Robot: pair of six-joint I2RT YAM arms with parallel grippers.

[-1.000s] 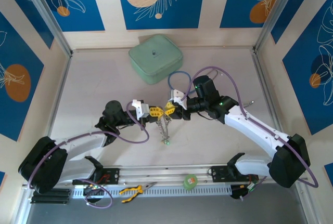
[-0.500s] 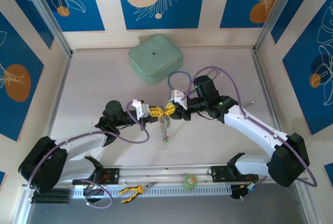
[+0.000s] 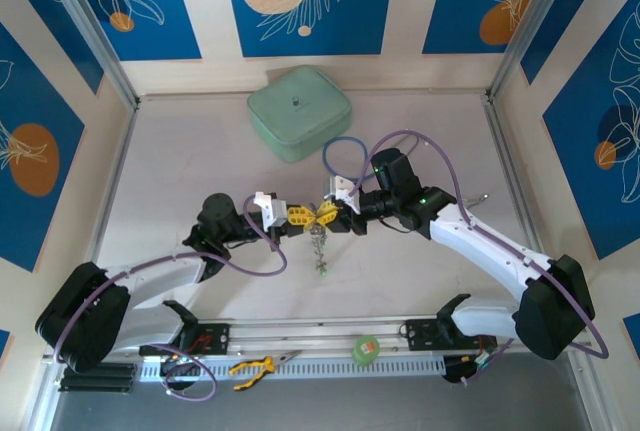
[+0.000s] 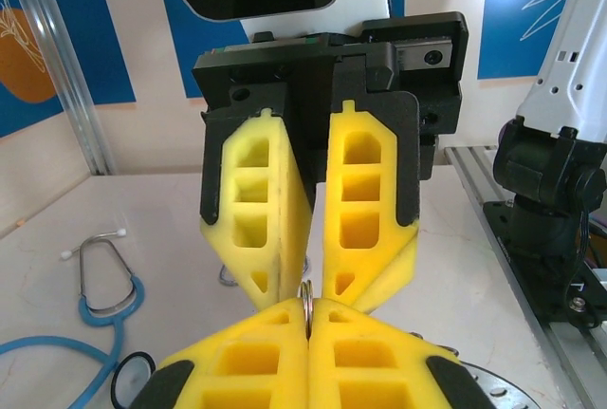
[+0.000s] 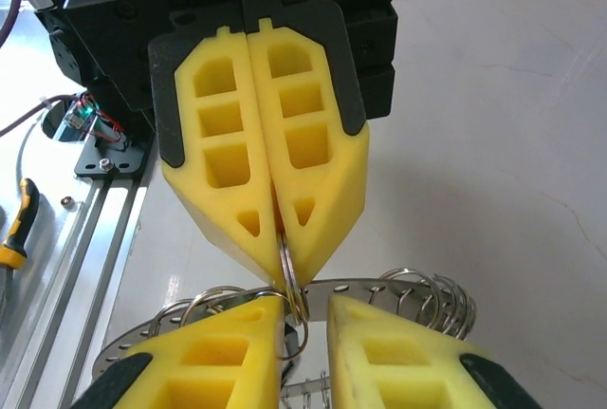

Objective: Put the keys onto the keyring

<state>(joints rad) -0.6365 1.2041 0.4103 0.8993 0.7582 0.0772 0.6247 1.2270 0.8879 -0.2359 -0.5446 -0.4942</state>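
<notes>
Keyring (image 3: 318, 241): pale silver-grey metal piece, chain-like from overhead, hanging off the table between the two grippers and trailing toward the near side. In the right wrist view the keyring (image 5: 379, 288) is a curved, perforated metal strip strung with thin wire loops.
Keys: too small to pick out overhead; a small green bit (image 3: 320, 272) sits at the near end of the hanging bunch.
Left gripper (image 3: 306, 215): yellow-padded two-finger tool reaching in from the left. Its jaws are pressed together, and one thin wire loop of the keyring (image 4: 306, 297) is nipped at the very tips (image 4: 308, 312). The same pinch is seen from the opposite side (image 5: 285, 271).
Right gripper (image 3: 320, 214): matching yellow-padded tool reaching in from the right, tip to tip with the left one. Its jaws stand slightly apart (image 5: 305, 306), with the pinched loop in the narrow gap, close against one finger. I cannot tell whether it presses on the loop. Seen from the left wrist (image 4: 308, 288), its fingers converge around that loop.
Table (image 3: 180, 171): pale, flat surface.
Mint-green rounded-square case (image 3: 298, 111): at the far middle of the table, well apart from the grippers.
Blue stethoscope tubing (image 3: 344, 156): a loop lying just far of the right gripper; its earpieces and chest piece show in the left wrist view (image 4: 106, 288).
Yellow-handled pliers (image 3: 254, 366): on the near rail, left of centre.
Green tape roll (image 3: 366, 349): on the near rail, right of centre.
</notes>
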